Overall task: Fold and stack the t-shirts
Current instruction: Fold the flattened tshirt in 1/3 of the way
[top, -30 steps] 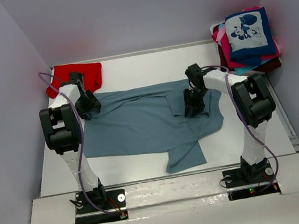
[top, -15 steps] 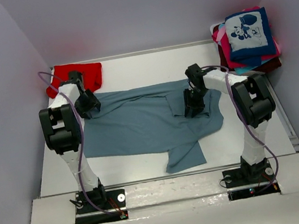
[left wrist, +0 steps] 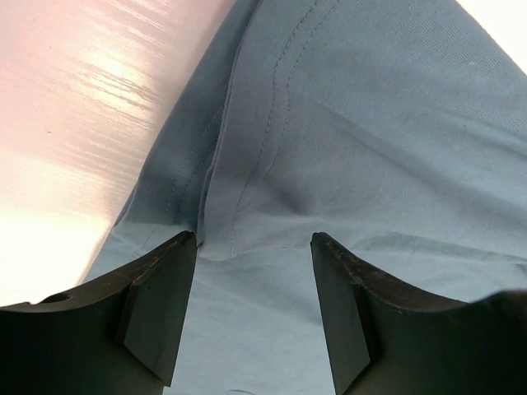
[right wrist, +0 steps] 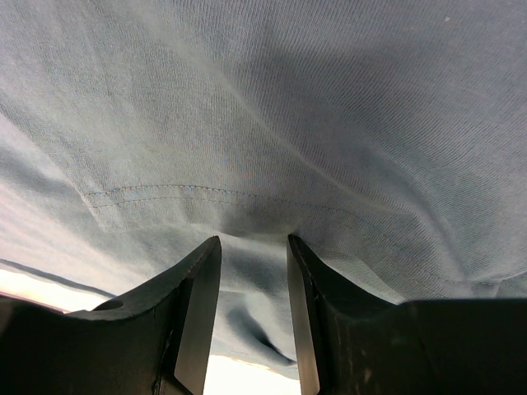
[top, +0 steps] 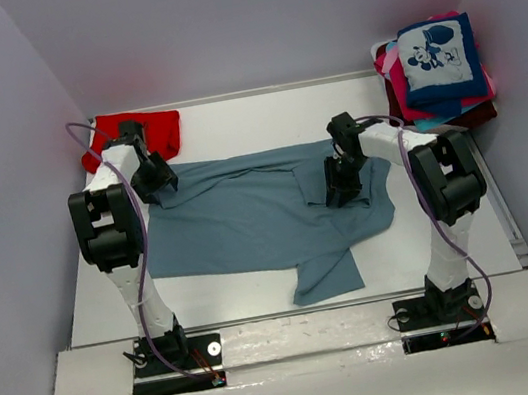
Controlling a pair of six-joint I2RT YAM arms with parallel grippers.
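Only top view shows red shirt (top: 156, 129), stack (top: 437, 67); wrist views: left claw (left wrist: 254, 243) released over grey-blue shirt (top: 248, 220), right claw (right wrist: 254, 243) part open just above it.

grey-blue tee (top: 248, 220), red tee (top: 156, 129), mouse-print navy tee (top: 438, 55)

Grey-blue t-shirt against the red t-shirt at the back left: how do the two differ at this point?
The plain grey-blue cotton t-shirt lies spread out across the middle of the white table; the plain red t-shirt sits in a compact heap at the far left corner. The left gripper and right gripper are both down at the grey-blue one's ends; neither is at the red one. Both shirts are plain, without print.
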